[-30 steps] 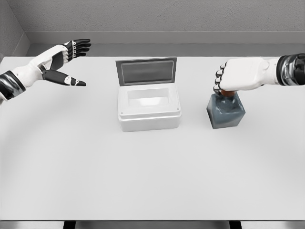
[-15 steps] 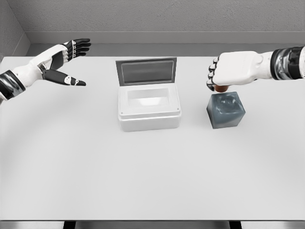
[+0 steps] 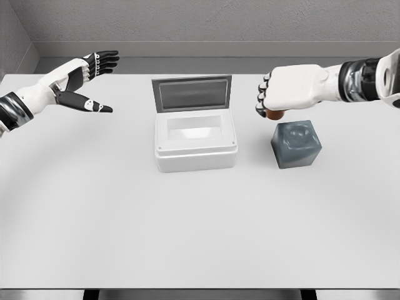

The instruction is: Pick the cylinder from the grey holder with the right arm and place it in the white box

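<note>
From the head camera, the right hand is closed around the reddish cylinder, held clear at ten o'clock of the grey holder. The white box sits open-lidded at the holder's nine o'clock. The left hand hangs spread wide.

A white open-lidded plastic box is set at the middle of the flat white surface, with a grey cube-shaped holder placed to its right. A small brown cylinder is held above the holder's left rear corner, between box and holder.
</note>
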### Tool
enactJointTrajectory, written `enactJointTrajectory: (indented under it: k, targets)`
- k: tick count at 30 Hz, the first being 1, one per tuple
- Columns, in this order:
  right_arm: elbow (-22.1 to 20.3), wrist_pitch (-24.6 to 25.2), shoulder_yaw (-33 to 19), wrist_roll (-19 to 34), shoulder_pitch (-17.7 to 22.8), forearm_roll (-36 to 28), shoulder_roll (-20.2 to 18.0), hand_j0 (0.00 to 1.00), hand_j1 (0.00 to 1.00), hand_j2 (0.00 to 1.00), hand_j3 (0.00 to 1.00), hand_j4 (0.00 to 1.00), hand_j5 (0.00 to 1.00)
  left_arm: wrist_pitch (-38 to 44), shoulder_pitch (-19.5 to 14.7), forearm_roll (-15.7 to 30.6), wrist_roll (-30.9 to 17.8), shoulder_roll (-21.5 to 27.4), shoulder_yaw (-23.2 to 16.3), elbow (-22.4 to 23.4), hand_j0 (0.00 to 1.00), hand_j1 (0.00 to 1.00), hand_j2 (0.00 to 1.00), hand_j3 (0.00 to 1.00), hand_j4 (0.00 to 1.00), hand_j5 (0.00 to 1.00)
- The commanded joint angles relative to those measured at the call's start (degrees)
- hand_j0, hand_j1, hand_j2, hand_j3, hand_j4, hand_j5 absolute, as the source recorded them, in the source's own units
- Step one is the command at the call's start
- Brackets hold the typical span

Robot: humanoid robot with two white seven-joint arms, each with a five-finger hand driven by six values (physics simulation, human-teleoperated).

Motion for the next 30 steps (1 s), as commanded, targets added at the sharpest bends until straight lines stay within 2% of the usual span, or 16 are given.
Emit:
enactJointTrajectory:
  k: [1, 23, 30]
  targets:
    - [0.06, 0.12, 0.02, -0.02, -0.09, -0.02, 0.88, 0.56, 0.56, 0.56, 0.56, 0.56, 0.56, 0.03, 0.00, 0.35, 0.01, 0.05, 0.00, -0.04, 1.00, 1.00, 1.00, 1.00, 1.00, 1.00]
    - [0.68, 0.12, 0.11, -0.02, -1.41, 0.24, 7.03, 0.56, 0.56, 0.56, 0.56, 0.56, 0.56, 0.12, -0.26, 0.18, 0.01, -1.70, -0.35, 0.31, 1.00, 1.00, 1.00, 1.00, 1.00, 1.00]
    - [3.67, 0.12, 0.37, -0.02, -1.58, 0.77, 10.02, 0.56, 0.56, 0.56, 0.56, 0.56, 0.56, 0.12, -0.26, 0.18, 0.01, -2.32, -0.35, 0.31, 1.00, 1.00, 1.00, 1.00, 1.00, 1.00]
